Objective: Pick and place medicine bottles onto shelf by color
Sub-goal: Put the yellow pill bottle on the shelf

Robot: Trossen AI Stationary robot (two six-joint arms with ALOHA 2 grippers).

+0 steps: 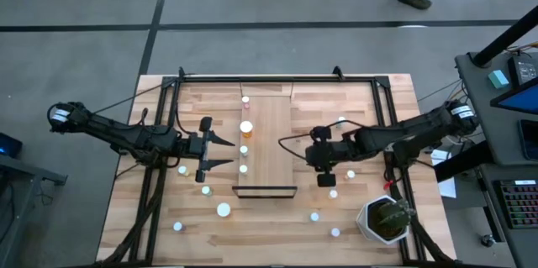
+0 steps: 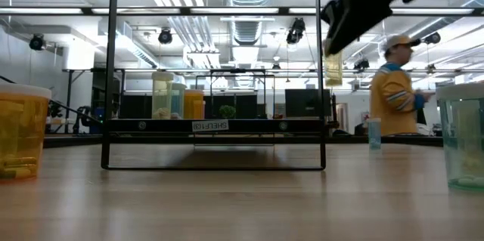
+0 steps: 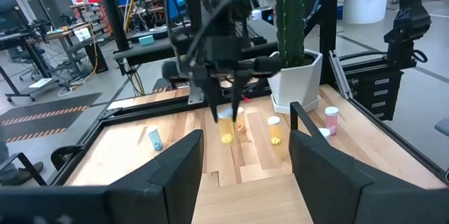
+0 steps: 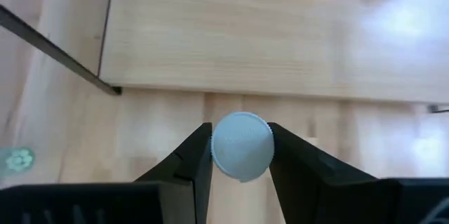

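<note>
Here the right gripper [image 4: 242, 155] pinches a small medicine bottle [image 4: 242, 147], its two dark fingers pressed against either side of a round white cap; from the left wrist view the same bottle [image 3: 225, 127] shows a yellow-orange body hanging from the fingertips above the table [image 1: 378, 100]. In the high view this gripper [image 1: 326, 176] sits just off the shelf's right edge, at about four o'clock from the plank's middle. The shelf [image 1: 273, 146] is a long light-wood plank lying lengthwise in the table's centre, with a thin dark rail [image 1: 266, 189] at its six o'clock end. Along its left edge stand several bottles, among them an orange one with a white cap [image 1: 246, 127]. More white-capped bottles lie scattered on the table, some at seven o'clock [image 1: 223, 209] and some at five o'clock [image 1: 315, 216]. The left gripper [image 1: 220, 152] waits at nine o'clock from the shelf, its fingers spread apart and holding nothing. A potted cactus [image 1: 387, 219] stands at the table's five o'clock corner.
</note>
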